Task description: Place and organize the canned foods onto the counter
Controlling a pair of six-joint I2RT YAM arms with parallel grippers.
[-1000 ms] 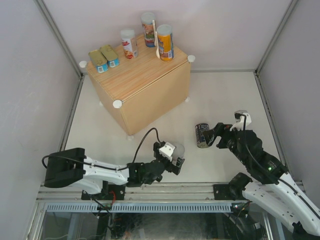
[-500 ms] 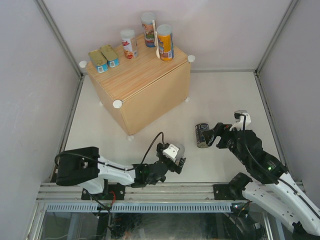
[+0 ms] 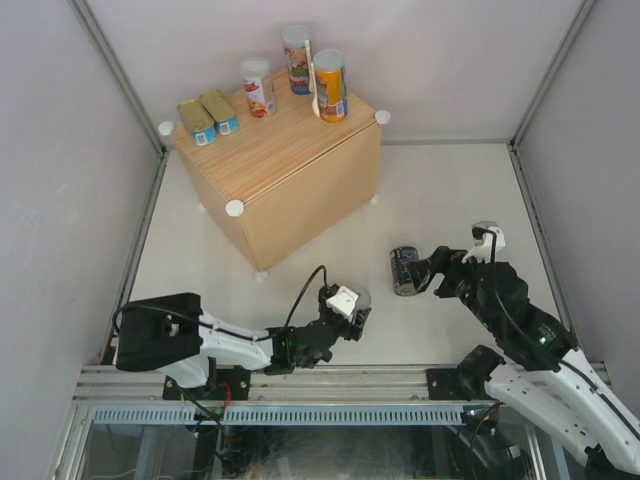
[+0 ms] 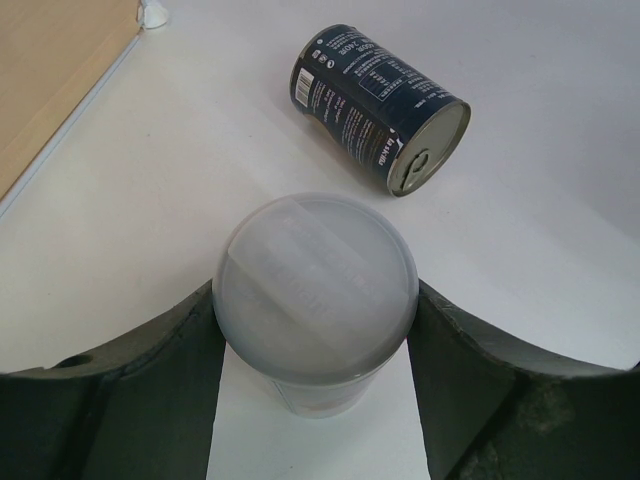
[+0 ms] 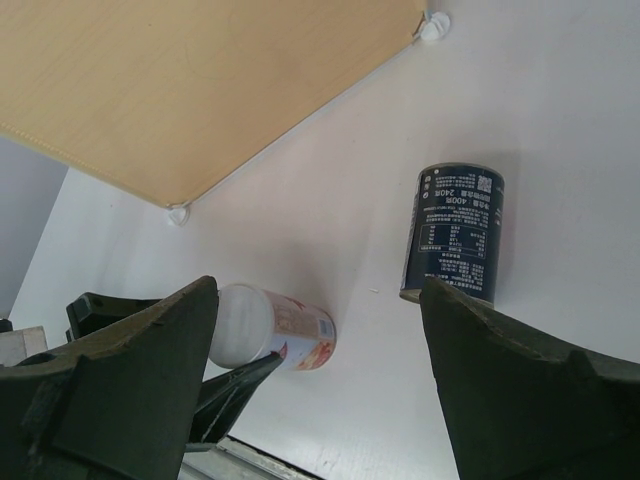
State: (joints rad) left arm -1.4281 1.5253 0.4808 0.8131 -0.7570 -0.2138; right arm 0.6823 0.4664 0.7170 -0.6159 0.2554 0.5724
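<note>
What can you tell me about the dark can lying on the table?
The dark can is a short metal cylinder with a navy label, white print and a barcode, and a silver pull-tab end. It lies on its side on the white table, off the counter. Nothing touches it; the open right gripper sits just beside it.

- The white-lidded can (image 4: pixel 315 285) shows mostly its lid in the left wrist view; its label is hidden.
- The counter (image 4: pixel 45 80) is cut by the edge there.
- The orange can (image 3: pixel 330 88) has a label too small to read.
</note>
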